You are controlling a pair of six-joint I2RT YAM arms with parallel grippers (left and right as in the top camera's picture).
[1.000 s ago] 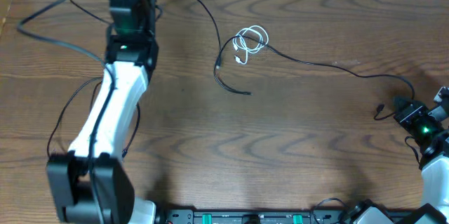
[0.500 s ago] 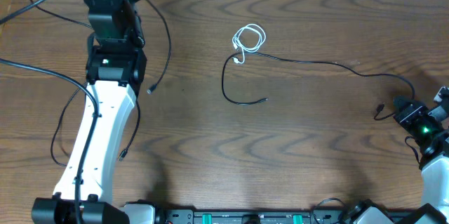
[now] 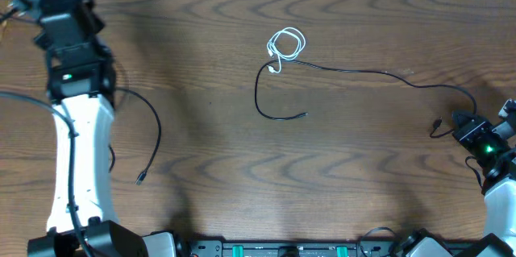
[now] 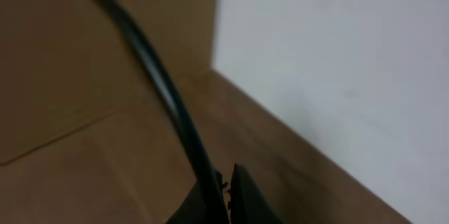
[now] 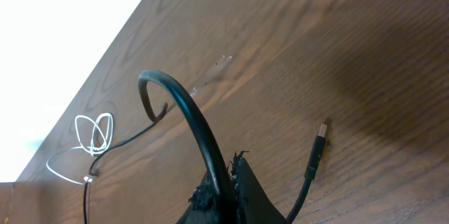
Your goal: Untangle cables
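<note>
Since a moment ago my left arm has swung off toward the far left corner of the bench, and the black line it trailed across the middle has gone with it, while the hooked tail beside the coil has settled into a wider curve. My left claw (image 4: 226, 182) is pinched tight on a second black strand (image 4: 161, 90), which rises blurred from the tips; where its other end lies I cannot tell. My right claw (image 5: 224, 175) is clamped on the black cord (image 3: 355, 71) by the right edge, just behind its USB plug (image 5: 319, 137). That cord's long axis runs across the bench from the right edge to the far middle, where it touches the white cord (image 3: 286, 45), then hooks toward the near edge, free tip pointing right. The white cord sits in small loops with no clear axis; whether the two are threaded I cannot tell. To pull well, I judge, the right should anchor while the left draws slow and low, easing if the coil drags
</note>
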